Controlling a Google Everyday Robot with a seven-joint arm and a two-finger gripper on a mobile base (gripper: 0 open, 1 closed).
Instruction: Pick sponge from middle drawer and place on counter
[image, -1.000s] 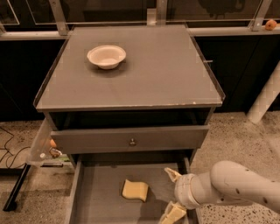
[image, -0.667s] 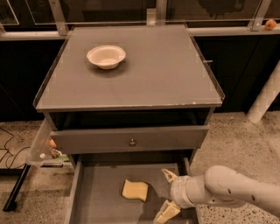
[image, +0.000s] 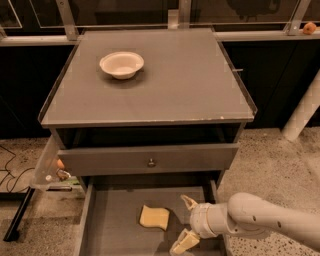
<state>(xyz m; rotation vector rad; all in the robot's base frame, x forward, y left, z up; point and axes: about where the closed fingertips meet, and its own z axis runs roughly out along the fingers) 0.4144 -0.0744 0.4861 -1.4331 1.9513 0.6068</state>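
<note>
Sponge (image: 154, 217) of this kind is probably very light and soft. It should squash under the fingers rather than slip, and nothing about it looks fragile. Because it lies flat and thin, the best hold is likely across two opposite edges, pinching low against the floor so the pads catch its sides and not just its top face. It is pale yellow and roughly square, with wavy edges and one corner slightly curled.

It rests on the bare dark floor of the pulled-out middle drawer (image: 112, 225), near the centre and away from the side walls. Just to its right hangs the gripper (image: 186, 222) on its white arm (image: 260, 222), spread wide with nothing between its tan fingers (image: 189, 201). One finger sits above and one below, close to the sponge's right edge but apparently not touching it.

Above, the upper drawer (image: 190, 159) with its small knob (image: 150, 162) is partly open. The grey counter (image: 180, 95) carries a white bowl (image: 121, 64) toward its far left.
</note>
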